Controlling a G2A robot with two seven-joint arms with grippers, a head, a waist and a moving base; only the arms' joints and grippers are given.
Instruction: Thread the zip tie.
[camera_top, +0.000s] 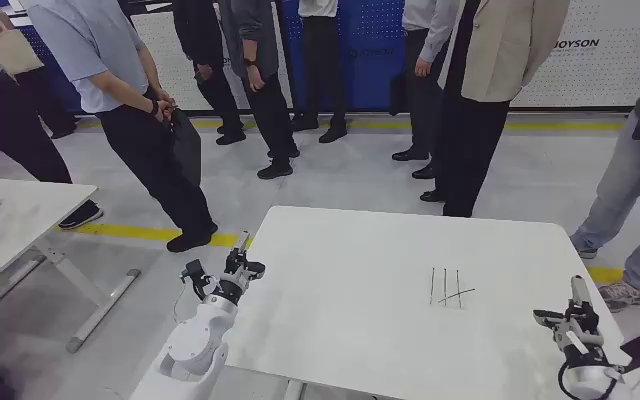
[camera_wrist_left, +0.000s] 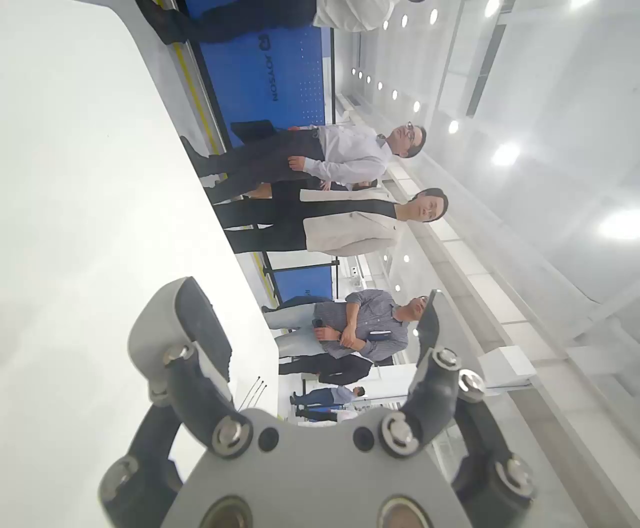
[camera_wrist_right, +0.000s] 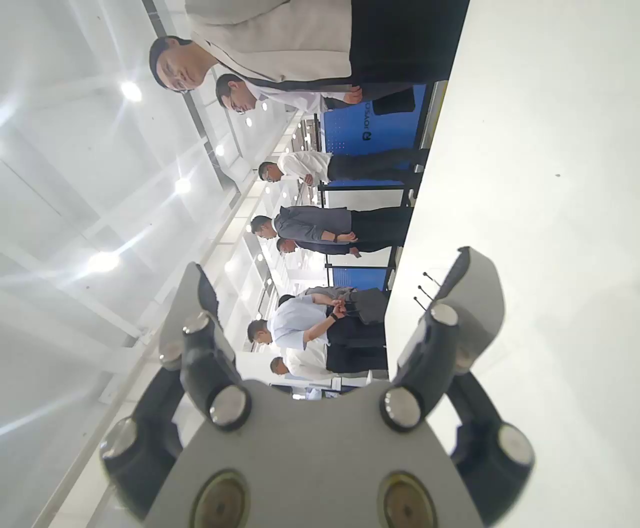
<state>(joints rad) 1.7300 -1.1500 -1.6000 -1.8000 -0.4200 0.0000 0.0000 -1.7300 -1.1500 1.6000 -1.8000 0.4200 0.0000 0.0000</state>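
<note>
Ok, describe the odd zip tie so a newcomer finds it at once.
On the white table, right of its middle in the top view, lie four thin black zip ties. Three run parallel side by side; the slanted zip tie lies crosswise at their near ends.

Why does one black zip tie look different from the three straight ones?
The slanted thin black zip tie lies crosswise, while the three straight black zip ties lie side by side, parallel. The slanted one crosses over straight ones near their ends, but the straight ones lie apart from each other. All four are thin, dark and flat on the white table.
</note>
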